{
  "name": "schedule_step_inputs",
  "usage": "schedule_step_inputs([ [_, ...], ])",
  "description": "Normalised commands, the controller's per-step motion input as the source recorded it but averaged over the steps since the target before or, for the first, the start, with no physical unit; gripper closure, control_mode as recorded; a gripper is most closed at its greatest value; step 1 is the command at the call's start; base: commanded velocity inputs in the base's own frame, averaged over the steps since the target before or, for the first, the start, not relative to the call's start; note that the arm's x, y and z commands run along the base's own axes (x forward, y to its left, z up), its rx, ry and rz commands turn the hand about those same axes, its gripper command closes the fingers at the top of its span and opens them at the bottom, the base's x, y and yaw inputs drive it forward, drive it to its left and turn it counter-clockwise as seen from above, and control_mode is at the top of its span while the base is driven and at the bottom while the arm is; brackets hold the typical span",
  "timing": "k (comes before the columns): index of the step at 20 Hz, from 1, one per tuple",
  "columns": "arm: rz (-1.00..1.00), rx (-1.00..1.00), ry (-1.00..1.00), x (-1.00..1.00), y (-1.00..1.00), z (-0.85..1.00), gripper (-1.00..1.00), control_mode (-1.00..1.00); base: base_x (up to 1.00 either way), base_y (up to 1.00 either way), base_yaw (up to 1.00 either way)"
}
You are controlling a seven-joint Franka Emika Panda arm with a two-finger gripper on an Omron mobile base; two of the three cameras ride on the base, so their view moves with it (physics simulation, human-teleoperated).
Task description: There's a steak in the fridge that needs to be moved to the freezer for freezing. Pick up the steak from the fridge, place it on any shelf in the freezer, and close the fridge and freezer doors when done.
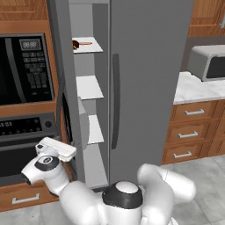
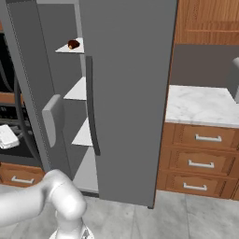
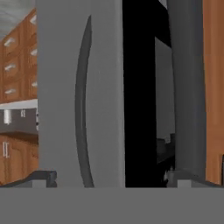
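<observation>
The steak [image 1: 76,44] [image 2: 73,44] lies on the top narrow white shelf [image 1: 90,46] of the freezer [image 1: 90,110], which stands open. The freezer door [image 1: 59,66] [image 2: 28,70] is swung out to the left. The wide fridge door [image 1: 149,88] [image 2: 126,93] is shut, its long handle [image 1: 115,101] facing me. My gripper [image 1: 56,148] [image 2: 7,136] hangs low at the left, beside the open freezer door, far below the steak. In the hand view my gripper [image 3: 112,178] is open with nothing between its fingertips [image 3: 41,177], and looks at the freezer door handle [image 3: 83,109] and the dark gap behind the door's hinge side.
A built-in black microwave [image 1: 24,70] and oven [image 1: 22,132] fill the wall left of the freezer door. To the right runs a marble counter [image 1: 197,88] over wooden drawers [image 1: 193,132], with a grey appliance [image 1: 206,61] on it. Two lower freezer shelves [image 1: 89,87] are bare.
</observation>
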Motion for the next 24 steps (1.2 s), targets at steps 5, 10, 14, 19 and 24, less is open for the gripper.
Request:
schedule_step_inputs([
  [5, 0.0, -0.09, 0.19, 0.56, 0.17, -0.23, -1.0, -1.0, 0.0, 0.0, 0.0],
  [10, 0.0, -0.1, 0.15, 0.5, 0.3, -0.33, -1.0, -1.0, 0.0, 0.0, 0.0],
  [14, 0.0, -0.12, 0.13, 0.34, 0.48, -0.38, -1.0, -1.0, 0.0, 0.0, 0.0],
  [19, -0.01, -0.08, 0.11, 0.59, 0.2, -0.25, -1.0, -1.0, 0.0, 0.0, 0.0],
  [24, -0.04, 0.0, 0.05, 0.25, -0.86, 0.0, -1.0, -1.0, 0.0, 0.0, 0.0],
])
